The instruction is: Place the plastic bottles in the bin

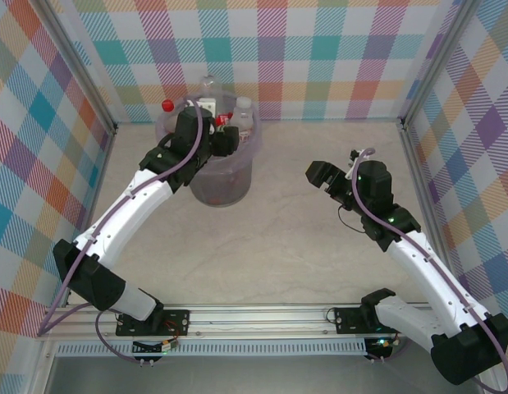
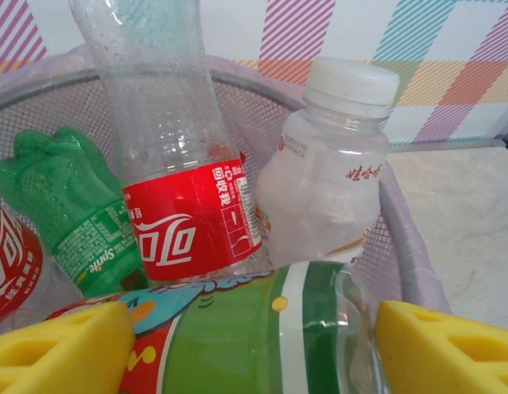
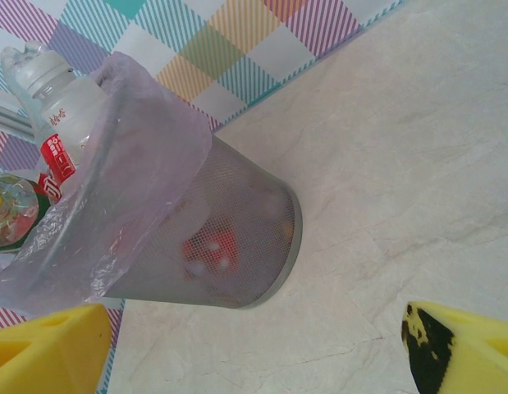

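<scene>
Crowding the bin (image 2: 405,238), bottles (image 2: 188,222) (bases hidden) overlap.

Bin (image 1: 225,189) 11 o'clock: mouth crowded by standing bottles (image 2: 184,205) | bench (image 1: 278,254) centre to 6 o'clock: bare, free passage

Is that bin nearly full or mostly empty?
Nearly full: a Coca-Cola bottle and a white-capped bottle stand packed together, poking above the rim of the bin.
</scene>
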Robot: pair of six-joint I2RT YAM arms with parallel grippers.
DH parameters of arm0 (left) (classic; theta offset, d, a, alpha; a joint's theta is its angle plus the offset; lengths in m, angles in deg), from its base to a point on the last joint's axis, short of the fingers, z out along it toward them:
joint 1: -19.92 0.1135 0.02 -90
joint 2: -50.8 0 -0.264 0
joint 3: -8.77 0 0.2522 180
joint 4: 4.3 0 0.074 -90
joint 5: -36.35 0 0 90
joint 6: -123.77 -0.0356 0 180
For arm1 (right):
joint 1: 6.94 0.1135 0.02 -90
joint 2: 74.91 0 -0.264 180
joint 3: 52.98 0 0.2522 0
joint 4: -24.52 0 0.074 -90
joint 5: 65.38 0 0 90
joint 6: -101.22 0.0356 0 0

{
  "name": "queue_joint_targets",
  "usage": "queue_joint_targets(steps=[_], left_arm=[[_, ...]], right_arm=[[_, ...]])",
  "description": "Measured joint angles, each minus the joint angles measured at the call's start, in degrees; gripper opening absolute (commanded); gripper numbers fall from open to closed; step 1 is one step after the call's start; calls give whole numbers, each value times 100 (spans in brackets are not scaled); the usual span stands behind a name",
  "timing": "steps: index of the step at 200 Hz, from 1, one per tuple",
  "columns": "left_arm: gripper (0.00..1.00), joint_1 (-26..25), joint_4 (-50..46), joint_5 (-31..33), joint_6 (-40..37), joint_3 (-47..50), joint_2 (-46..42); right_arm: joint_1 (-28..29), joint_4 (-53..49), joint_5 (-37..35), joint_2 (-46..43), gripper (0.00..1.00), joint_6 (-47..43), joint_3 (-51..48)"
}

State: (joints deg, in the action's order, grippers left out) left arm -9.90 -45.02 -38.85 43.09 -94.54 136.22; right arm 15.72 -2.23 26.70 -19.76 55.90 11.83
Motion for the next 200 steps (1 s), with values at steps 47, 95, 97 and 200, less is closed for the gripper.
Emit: queue_joint_targets(steps=[47, 95, 97, 200], left_arm=[[94, 98, -621, -81, -118, -608, 13], [94, 315, -752, 28, -356, -1211, -81], [94, 339, -756, 28, -358, -1215, -90], [88, 603, -920, 136, -356, -155, -138]], right_arm=[[0, 2, -7, 2, 92, 0, 0], [0, 2, -7, 4, 92, -2, 0], [0, 2, -7, 2, 92, -2, 0], [0, 0, -7, 61, 92, -22, 0]])
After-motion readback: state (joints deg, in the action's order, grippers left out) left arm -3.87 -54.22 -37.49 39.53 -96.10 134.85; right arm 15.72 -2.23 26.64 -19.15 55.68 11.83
